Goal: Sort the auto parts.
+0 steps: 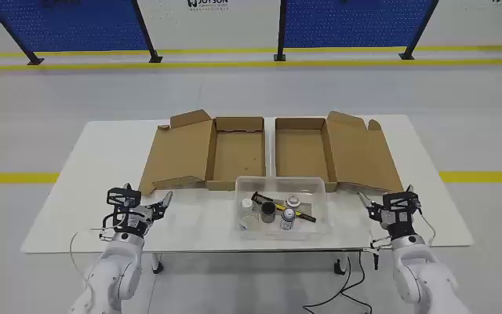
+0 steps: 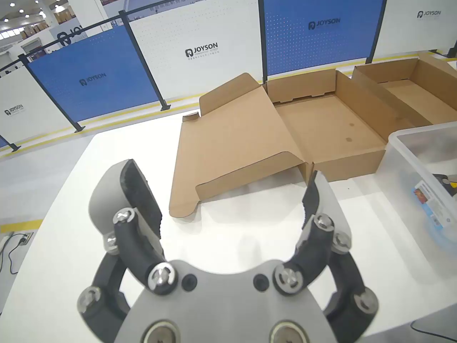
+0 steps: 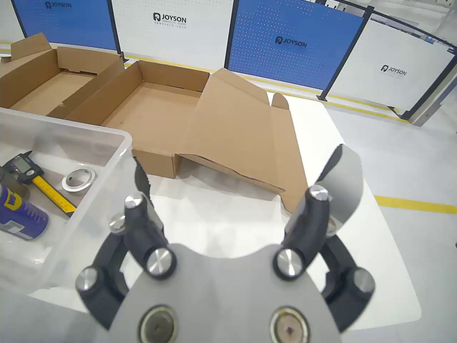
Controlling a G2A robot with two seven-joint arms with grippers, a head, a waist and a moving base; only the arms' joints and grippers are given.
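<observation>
Left gripper (image 1: 141, 202), lower left, and right gripper (image 1: 386, 202), lower right, stand spread, empty; steep entry could strike clear bin (image 1: 279, 178) rim.

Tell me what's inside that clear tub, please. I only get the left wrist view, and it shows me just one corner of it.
Observer: A metal ring lies on the floor of the clear tub.
Operator: Anything else in there?
Observer: A yellow-and-black measuring tool lies right beside the ring.
Operator: And that blue thing I half see?
Observer: It is a bottle with a blue-and-white label, by the tub's left wall.
Operator: Where's the other pincer?
Observer: The right pincer is open and empty, over the table beside the tub.
</observation>
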